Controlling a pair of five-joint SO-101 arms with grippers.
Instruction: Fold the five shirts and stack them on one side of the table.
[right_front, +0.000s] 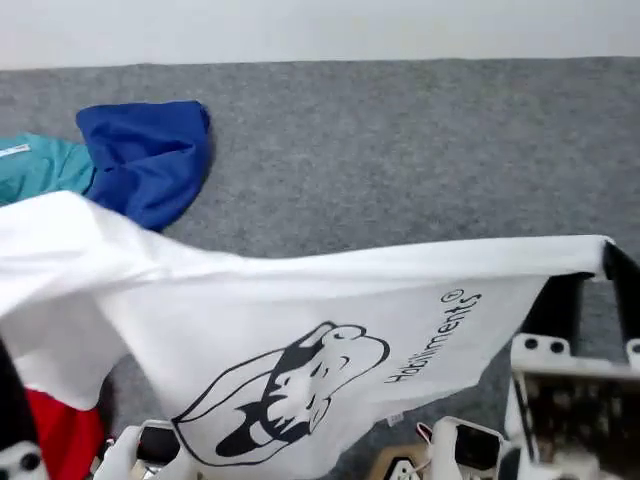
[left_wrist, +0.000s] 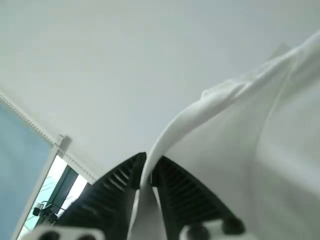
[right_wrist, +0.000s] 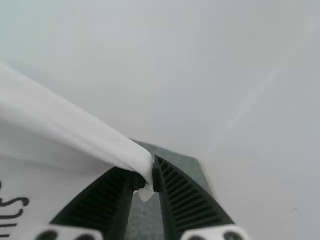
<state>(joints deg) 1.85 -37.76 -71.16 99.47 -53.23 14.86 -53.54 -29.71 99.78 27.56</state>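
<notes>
A white shirt (right_front: 300, 320) with a black print hangs stretched in the air across the front of the table, held up by both arms. My right gripper (right_front: 610, 262) is shut on its edge at the right; in the right wrist view the right gripper (right_wrist: 146, 181) pinches a rolled hem of the white shirt (right_wrist: 65, 130). My left gripper (left_wrist: 148, 175) is shut on the white shirt (left_wrist: 250, 150) at its other end. A blue shirt (right_front: 148, 155) and a teal shirt (right_front: 40, 165) lie crumpled at the back left. A red shirt (right_front: 62, 435) shows under the white one at the front left.
The grey table cover (right_front: 400, 150) is bare across the middle and right. Arm bases (right_front: 570, 400) stand along the front edge. A pale wall (right_front: 320, 30) runs behind the table.
</notes>
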